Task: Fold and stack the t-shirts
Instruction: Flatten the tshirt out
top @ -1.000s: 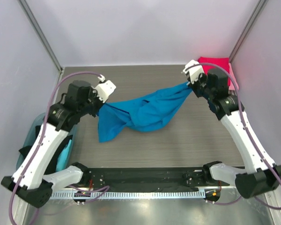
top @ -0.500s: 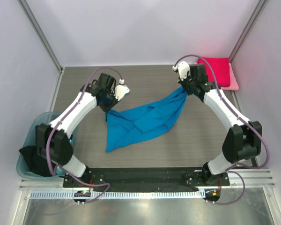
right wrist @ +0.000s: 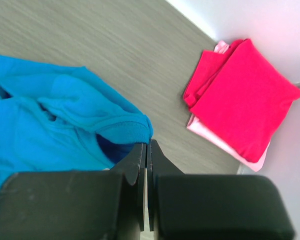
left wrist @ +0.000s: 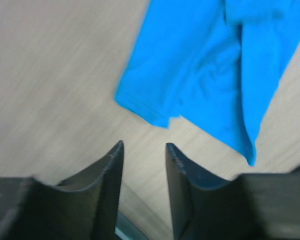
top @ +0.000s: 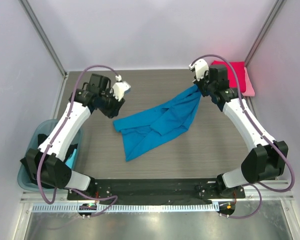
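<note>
The right claw [top: 197,91] is pressed together on a hemmed corner of the blue shirt [top: 157,125], pinching it at the far right of the bench [top: 205,150]. From the right wrist view the two fingers [right wrist: 140,165] meet flat, with the blue shirt's [right wrist: 50,125] edge caught at their tips. From that corner the cloth runs down towards the near left and lies rumpled and partly doubled over itself on the middle of the bench, ending in a narrow point nearest the arm bases.

The left claw [top: 112,110] hangs just beside the shirt's left corner with its fingers spread and nothing between them. Its wrist camera shows the left claw [left wrist: 144,150] over bare wood grain, the blue shirt [left wrist: 215,65] lying a little beyond the tips and not touching them.

In the far right corner, a folded crimson shirt [top: 232,72] sits on top of a pale pink shirt [top: 250,89], whose edge peeks out underneath. The right wrist view shows the same pair, crimson shirt [right wrist: 245,100] above and pale pink shirt [right wrist: 207,134] below, well apart from the blue one.

At the left edge stands a teal tub [top: 40,131], with a black shirt [top: 31,165] lying inside it.
</note>
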Controlling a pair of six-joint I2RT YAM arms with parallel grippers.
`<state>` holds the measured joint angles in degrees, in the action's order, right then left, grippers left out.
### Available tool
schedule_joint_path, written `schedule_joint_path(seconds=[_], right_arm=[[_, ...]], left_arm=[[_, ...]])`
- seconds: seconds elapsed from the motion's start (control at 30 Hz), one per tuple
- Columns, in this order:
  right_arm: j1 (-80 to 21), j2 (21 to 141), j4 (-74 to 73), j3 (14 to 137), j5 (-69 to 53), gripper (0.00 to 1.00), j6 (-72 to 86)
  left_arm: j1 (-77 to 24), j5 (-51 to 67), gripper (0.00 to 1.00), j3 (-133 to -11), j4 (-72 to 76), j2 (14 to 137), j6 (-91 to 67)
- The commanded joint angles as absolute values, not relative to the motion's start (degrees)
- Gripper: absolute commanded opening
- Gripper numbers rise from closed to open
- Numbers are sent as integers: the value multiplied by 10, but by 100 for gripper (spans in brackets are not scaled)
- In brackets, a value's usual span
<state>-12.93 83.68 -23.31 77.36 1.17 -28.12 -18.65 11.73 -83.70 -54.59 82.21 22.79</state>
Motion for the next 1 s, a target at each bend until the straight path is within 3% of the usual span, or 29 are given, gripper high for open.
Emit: schedule_joint_path(seconds=[0.0,0.2,0.57,0.97], right_arm=[[-127,800,-213,752,7,1,-277],[-127,793,-211,744,-18,1,-268],[-127,779,-213,736,-25,1,-265],[-126,790,-210,741,-23,1,-268]], left_arm=[[-198,138,41,-771,-571,817,231],[-237,96,49,-684,-534,831,252],[-242,41,49,-720,-479,932,228],[-243,28,31,-743,-465,991,229]])
